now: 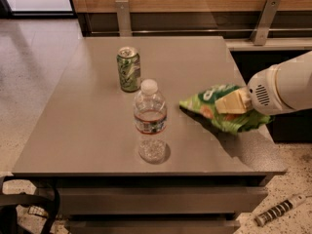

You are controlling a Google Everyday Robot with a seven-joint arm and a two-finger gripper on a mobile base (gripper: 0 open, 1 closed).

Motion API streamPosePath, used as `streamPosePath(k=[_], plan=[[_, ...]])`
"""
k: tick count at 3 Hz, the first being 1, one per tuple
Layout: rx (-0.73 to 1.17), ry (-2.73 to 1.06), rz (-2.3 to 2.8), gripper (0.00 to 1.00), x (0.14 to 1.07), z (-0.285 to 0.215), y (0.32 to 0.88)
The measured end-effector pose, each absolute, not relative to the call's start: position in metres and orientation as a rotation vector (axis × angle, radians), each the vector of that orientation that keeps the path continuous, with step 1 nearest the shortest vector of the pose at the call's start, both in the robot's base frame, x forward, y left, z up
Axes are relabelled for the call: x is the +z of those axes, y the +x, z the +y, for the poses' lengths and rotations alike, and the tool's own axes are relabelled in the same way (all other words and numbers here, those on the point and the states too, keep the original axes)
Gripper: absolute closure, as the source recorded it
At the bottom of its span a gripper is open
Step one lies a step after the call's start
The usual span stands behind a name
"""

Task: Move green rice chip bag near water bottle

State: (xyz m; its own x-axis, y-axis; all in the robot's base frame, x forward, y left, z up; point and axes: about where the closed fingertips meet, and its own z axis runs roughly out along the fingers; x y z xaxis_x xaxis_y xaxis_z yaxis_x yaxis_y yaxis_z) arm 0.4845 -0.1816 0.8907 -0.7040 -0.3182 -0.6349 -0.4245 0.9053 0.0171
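As pincer [230, 104] releases it, bag [204, 105], right of bottle [150, 121]

The white arm [287, 87] enters from 3 o'clock; its gripper [233, 103] points toward 9 o'clock, jaws opening to release the green rice chip bag [207, 106]

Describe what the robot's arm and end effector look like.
The arm is a thick, rounded white shell with a small slotted vent near its tip. The end effector, over the right side of the table at the chip bag, shows a flat, wedge-shaped cream finger. No cables or markings show.
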Motion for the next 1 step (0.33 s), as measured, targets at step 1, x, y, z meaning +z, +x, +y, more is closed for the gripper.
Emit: streamPosePath(k=[1], plan=[[0.213, -0.53, 2.408, 0.0, 0.8907, -0.1811, 0.4845]])
